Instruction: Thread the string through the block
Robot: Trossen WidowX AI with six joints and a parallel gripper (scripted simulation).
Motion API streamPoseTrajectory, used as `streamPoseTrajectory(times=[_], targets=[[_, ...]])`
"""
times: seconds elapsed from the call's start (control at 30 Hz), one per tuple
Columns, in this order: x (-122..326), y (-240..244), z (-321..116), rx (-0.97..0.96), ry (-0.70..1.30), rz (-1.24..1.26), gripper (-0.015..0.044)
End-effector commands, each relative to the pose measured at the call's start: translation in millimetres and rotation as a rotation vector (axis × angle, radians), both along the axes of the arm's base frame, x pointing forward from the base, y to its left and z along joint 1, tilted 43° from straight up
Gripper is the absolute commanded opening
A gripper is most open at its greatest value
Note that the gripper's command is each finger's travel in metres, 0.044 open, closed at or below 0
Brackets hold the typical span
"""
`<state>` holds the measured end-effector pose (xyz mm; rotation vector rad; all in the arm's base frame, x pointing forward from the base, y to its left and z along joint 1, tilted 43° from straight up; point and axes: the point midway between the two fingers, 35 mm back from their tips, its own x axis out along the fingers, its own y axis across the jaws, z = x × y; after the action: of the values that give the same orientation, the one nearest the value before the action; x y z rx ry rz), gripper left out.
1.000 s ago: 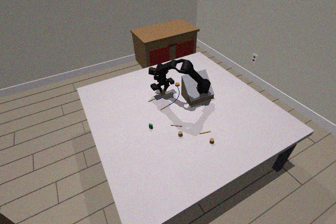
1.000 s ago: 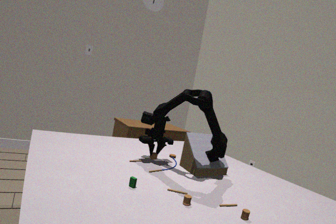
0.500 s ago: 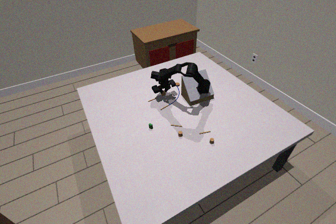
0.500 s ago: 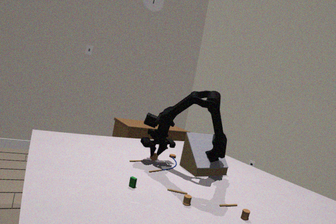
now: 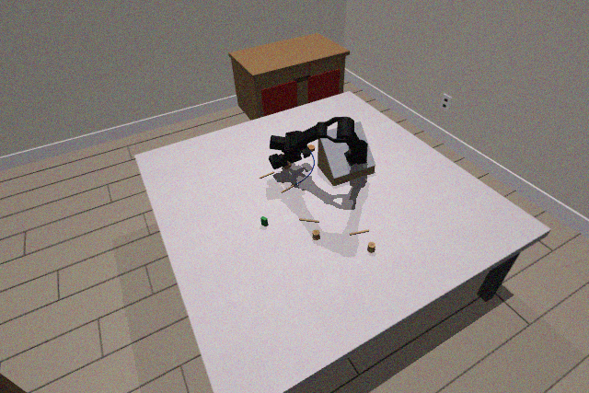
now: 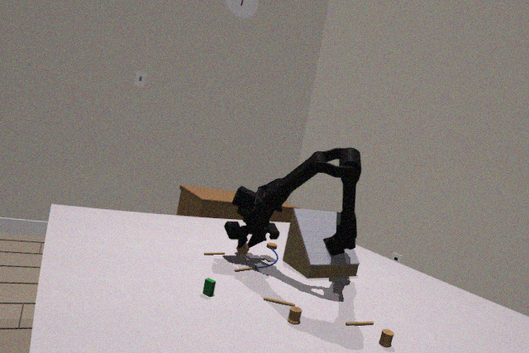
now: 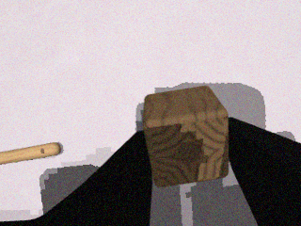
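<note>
The black arm (image 5: 328,131) (image 6: 298,171) arches up and over toward the left — its gripper (image 5: 286,166) (image 6: 244,246) (image 7: 184,135) angled down, fingers clamped part-open.
</note>
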<state>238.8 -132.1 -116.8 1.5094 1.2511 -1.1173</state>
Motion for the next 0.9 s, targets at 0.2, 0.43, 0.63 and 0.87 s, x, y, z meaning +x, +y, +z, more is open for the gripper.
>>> streamPoseTrajectory(times=[0.2, 0.43, 0.63, 0.87], targets=[[0.7, 9.9, 3.5, -0.172, 0.020, -0.020, 0.0000], [0.8, 14.9, 3.0, -0.245, 0.044, -0.022, 0.0000], [1.2, 20.0, 3.5, -0.328, 0.059, -0.028, 0.0000], [3.0, 20.9, 4.6, -0.376, 0.061, -0.033, 0.0026]])
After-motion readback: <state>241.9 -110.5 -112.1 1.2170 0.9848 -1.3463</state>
